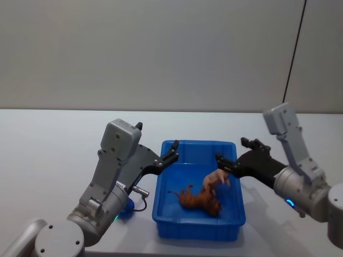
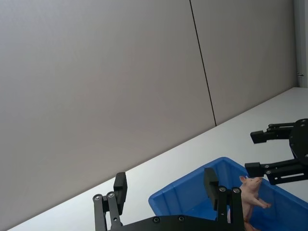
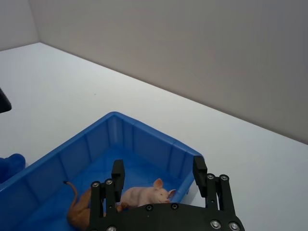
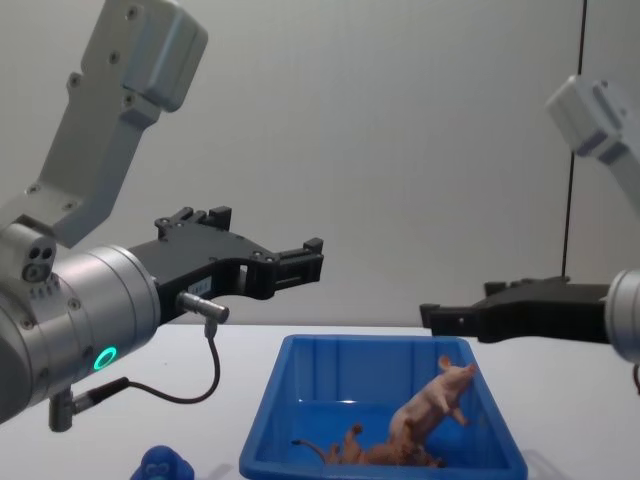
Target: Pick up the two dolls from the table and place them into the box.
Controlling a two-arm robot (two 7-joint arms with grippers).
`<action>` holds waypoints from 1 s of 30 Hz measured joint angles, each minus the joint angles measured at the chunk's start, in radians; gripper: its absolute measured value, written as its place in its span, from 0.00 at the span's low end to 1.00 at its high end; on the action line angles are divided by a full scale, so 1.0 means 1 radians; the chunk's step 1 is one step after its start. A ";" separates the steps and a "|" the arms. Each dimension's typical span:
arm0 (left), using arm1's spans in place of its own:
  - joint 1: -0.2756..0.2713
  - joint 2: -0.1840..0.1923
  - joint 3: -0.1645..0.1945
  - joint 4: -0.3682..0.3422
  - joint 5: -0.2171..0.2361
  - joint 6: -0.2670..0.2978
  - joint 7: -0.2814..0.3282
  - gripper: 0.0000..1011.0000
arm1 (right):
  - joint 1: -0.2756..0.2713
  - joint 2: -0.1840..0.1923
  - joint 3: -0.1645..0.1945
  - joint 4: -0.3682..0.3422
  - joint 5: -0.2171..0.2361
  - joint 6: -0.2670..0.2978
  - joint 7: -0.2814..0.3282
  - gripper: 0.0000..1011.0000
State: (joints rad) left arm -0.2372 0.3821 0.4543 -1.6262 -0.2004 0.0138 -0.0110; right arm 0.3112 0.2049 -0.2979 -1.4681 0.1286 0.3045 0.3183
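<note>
The blue box (image 1: 161, 187) stands on the white table (image 1: 53, 150) in front of me. Inside it a brown four-legged doll (image 1: 198, 199) lies on its side, and a pale pink pig doll (image 1: 217, 178) leans tilted against it, snout up. My left gripper (image 1: 156, 136) hangs open and empty over the box's left rim. My right gripper (image 1: 233, 150) is open and empty above the box's right rim, just over the pig. The chest view shows the pig (image 4: 435, 400) and the brown doll (image 4: 380, 452) in the box (image 4: 300, 400), below both open grippers.
A small rounded blue figure (image 1: 126, 206) stands on the table left of the box, beside my left arm's base, and also appears in the chest view (image 4: 160, 465). A plain grey wall rises behind the table.
</note>
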 joint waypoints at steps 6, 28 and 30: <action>0.000 0.000 0.000 0.000 0.000 0.000 0.000 0.99 | -0.010 0.018 0.018 -0.008 0.018 -0.032 -0.014 0.98; 0.003 0.001 -0.001 -0.004 0.002 0.006 0.002 0.99 | -0.065 0.099 0.076 -0.033 0.043 -0.153 0.005 0.99; 0.006 0.004 -0.002 -0.011 0.004 0.014 0.007 0.99 | -0.067 0.101 0.077 -0.034 0.043 -0.156 0.006 0.99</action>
State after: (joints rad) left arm -0.2308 0.3860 0.4523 -1.6369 -0.1962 0.0274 -0.0045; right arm 0.2443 0.3063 -0.2205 -1.5019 0.1718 0.1482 0.3245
